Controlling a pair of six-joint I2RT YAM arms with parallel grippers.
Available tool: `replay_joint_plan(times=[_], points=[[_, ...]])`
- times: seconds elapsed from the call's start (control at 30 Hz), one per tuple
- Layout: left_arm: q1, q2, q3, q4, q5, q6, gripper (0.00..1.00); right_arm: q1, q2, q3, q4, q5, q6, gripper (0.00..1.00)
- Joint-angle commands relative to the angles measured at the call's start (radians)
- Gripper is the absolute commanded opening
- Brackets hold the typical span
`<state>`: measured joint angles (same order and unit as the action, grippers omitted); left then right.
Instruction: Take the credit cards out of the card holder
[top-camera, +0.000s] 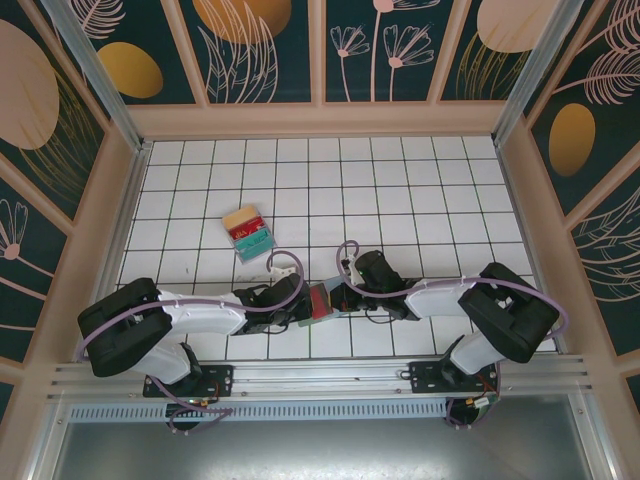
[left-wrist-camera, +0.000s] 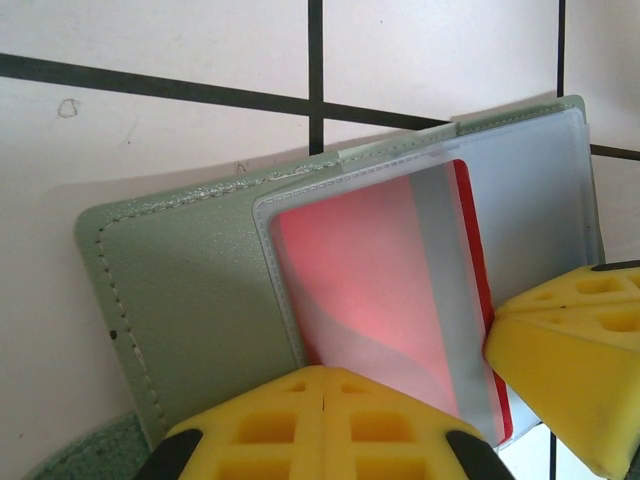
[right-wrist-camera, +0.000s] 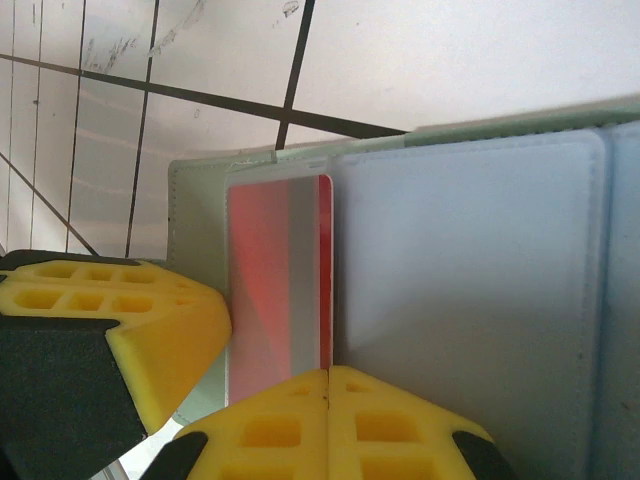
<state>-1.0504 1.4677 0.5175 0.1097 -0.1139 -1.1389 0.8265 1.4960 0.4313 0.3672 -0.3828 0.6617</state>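
Observation:
The card holder (left-wrist-camera: 180, 290) is a grey-green wallet, spread open and held low over the tiles between both grippers (top-camera: 320, 300). A frosted clear pocket on it holds a credit card (left-wrist-camera: 380, 280), red-pink with a grey stripe; it also shows in the right wrist view (right-wrist-camera: 265, 280). My left gripper (left-wrist-camera: 322, 375) is shut at the pocket's near end, right where the card's corner lies. My right gripper (right-wrist-camera: 328, 372) is shut on the card holder (right-wrist-camera: 470, 290) beside the card's long edge, near the fold. Each gripper's yellow fingers show in the other's view (left-wrist-camera: 570, 350) (right-wrist-camera: 130, 330).
A small stack of tan, red and teal cards (top-camera: 247, 232) lies on the white tiled table (top-camera: 420, 200), behind and left of the grippers. Patterned walls close in the back and both sides. A metal rail (top-camera: 320, 375) runs along the near edge.

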Motion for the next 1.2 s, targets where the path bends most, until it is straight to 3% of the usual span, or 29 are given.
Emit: replay_joint_plan(times=[0.0, 0.73, 0.83, 0.93, 1.17], points=[[-0.004, 0.012, -0.034, -0.063, -0.018, -0.017, 0.0, -0.005, 0.013, 0.0, -0.019, 0.037, -0.004, 0.0], [-0.005, 0.007, -0.041, -0.062, -0.014, -0.008, 0.0, -0.07, -0.074, -0.049, -0.068, 0.045, -0.015, 0.0], [-0.005, 0.007, -0.042, -0.055, -0.01, -0.007, 0.0, -0.078, -0.085, -0.063, -0.024, -0.001, -0.02, 0.0], [-0.005, 0.008, -0.036, -0.049, -0.005, -0.005, 0.0, -0.078, -0.075, -0.057, 0.01, -0.044, -0.019, 0.17], [-0.005, 0.013, -0.031, -0.044, -0.002, -0.001, 0.0, -0.078, -0.003, -0.029, 0.035, -0.076, -0.02, 0.21]])
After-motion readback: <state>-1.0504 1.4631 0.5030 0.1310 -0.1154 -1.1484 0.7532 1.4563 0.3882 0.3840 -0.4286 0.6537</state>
